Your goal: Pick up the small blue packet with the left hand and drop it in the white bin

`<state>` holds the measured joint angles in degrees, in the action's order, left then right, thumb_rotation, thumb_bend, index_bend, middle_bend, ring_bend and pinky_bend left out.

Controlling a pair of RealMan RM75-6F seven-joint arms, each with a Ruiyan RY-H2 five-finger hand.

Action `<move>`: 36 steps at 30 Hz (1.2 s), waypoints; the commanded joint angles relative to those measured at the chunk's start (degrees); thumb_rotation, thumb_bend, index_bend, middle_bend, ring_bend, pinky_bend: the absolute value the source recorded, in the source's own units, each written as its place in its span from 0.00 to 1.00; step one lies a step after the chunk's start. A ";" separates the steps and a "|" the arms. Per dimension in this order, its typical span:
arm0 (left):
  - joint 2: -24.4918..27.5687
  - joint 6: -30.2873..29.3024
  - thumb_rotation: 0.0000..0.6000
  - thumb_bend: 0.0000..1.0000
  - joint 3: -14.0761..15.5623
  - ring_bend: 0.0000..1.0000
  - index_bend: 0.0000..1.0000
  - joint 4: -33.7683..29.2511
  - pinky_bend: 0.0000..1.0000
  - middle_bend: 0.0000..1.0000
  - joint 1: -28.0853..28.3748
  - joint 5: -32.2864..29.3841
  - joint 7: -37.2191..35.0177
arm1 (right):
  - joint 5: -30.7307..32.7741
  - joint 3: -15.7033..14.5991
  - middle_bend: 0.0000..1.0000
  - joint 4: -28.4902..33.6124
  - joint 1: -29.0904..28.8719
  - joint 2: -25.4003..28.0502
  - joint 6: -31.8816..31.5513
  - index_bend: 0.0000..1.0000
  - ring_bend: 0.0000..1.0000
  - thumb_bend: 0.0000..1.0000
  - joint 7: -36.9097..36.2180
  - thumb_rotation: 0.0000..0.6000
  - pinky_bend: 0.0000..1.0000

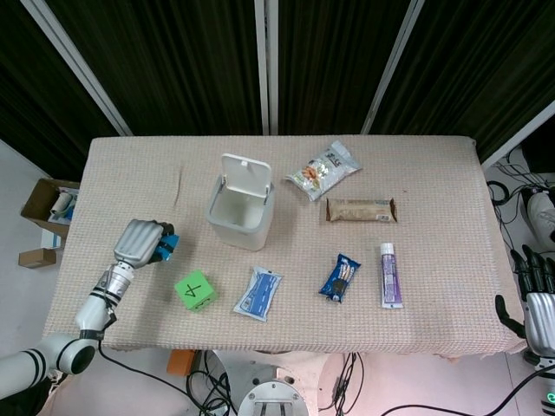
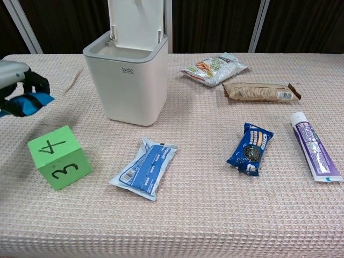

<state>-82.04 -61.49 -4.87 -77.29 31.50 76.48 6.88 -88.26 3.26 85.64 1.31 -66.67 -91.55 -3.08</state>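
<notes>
The small blue packet (image 1: 168, 247) is gripped in my left hand (image 1: 141, 242), lifted clear of the table at its left side. In the chest view the packet (image 2: 27, 103) shows under the curled fingers of the left hand (image 2: 15, 78), above and behind the green cube. The white bin (image 1: 236, 236) stands with its lid swung up, to the right of the hand and apart from it; its front wall (image 2: 129, 91) faces the chest view. My right hand (image 1: 538, 302) hangs off the table's right edge with fingers apart, holding nothing.
A green cube (image 2: 59, 157) sits just in front of the left hand. A blue-white pouch (image 2: 145, 167), a dark blue cookie packet (image 2: 250, 148), a toothpaste tube (image 2: 314, 145), a brown bar (image 2: 260, 92) and a snack bag (image 2: 214, 67) lie right of the bin.
</notes>
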 commanded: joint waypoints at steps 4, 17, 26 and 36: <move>8.43 -3.73 1.00 0.53 -6.38 0.59 0.65 -11.57 0.86 0.57 1.58 -1.63 8.11 | 0.08 -0.03 0.00 0.22 -0.23 -0.18 0.48 0.00 0.00 0.36 0.45 1.00 0.00; 3.39 3.67 1.00 0.53 -14.92 0.61 0.66 -20.27 0.87 0.59 15.44 -13.00 20.66 | 0.99 0.32 0.00 0.61 -0.44 -0.11 1.09 0.00 0.00 0.36 1.01 1.00 0.00; -4.11 1.82 1.00 0.52 -15.20 0.59 0.58 -14.19 0.86 0.56 19.86 -17.02 23.37 | 2.19 0.52 0.00 0.15 -0.40 0.44 1.96 0.00 0.00 0.36 -0.51 1.00 0.00; -3.74 2.16 1.00 0.21 -13.50 0.21 0.02 -13.22 0.54 0.12 20.23 -12.84 18.22 | 2.21 0.52 0.00 -0.07 -0.29 0.52 1.87 0.00 0.00 0.36 -0.99 1.00 0.00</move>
<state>-85.99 -58.83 -18.80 -90.76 51.86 62.71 25.81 -86.05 3.78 85.57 1.02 -66.15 -89.70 -4.07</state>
